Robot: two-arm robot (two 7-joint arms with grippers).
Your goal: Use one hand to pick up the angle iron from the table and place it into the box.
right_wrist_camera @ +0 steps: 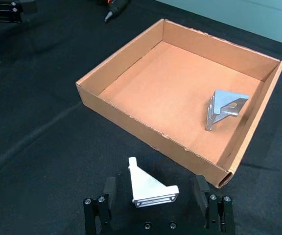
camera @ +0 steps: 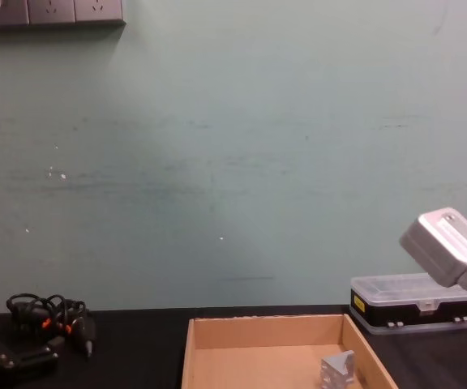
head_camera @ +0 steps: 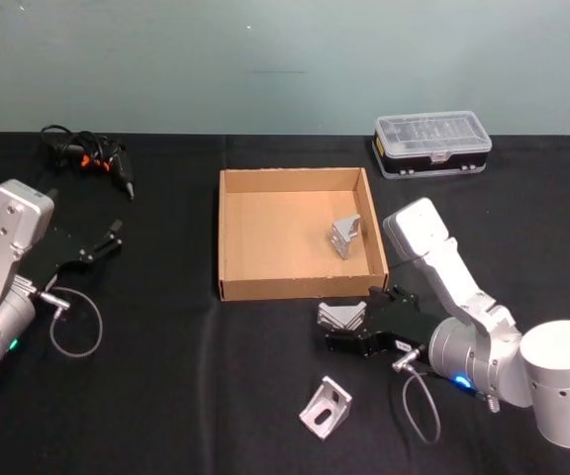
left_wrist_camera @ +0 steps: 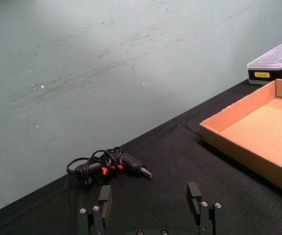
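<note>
Right tool (head_camera: 357, 320) is down low over the table (head_camera: 166, 396), its fingers (right_wrist_camera: 108, 189) spread wide with a silver angle iron (right_wrist_camera: 150, 190) lying between them and a clear gap on each side, so nothing is clamped yet. Here's the worry: the piece sits a little askew between the pads, so a close from here may catch a corner rather than a flat face. Then it could pivot, skid out across the black top, or come up crooked in the grip. Just ahead of the tool stands the near wall of the box (right_wrist_camera: 131, 122), very close. A low carry, I'd say, risks clipping that raw cardboard edge and shoving the box or knocking the piece loose. Past that wall, inside the box near its right-hand side, a second angle iron (right_wrist_camera: 223, 107) sits propped up, so a drop there could land on it and bounce. Behind the tool, nearer the robot, a third angle iron (head_camera: 326, 407) lies on the table, apart from everything. Well off to the tool's left, the left tool (left_wrist_camera: 150, 196) hangs parked, fingers apart, holding nothing, with a black corded gadget (head_camera: 92, 156) beyond it. Far past the box, a clear-lidded plastic case (head_camera: 431, 143) rests by the table's back edge. The surface is flat matte black, and behind it is a plain pale green wall (camera: 217, 162) with a socket strip (camera: 51, 12) high up.
</note>
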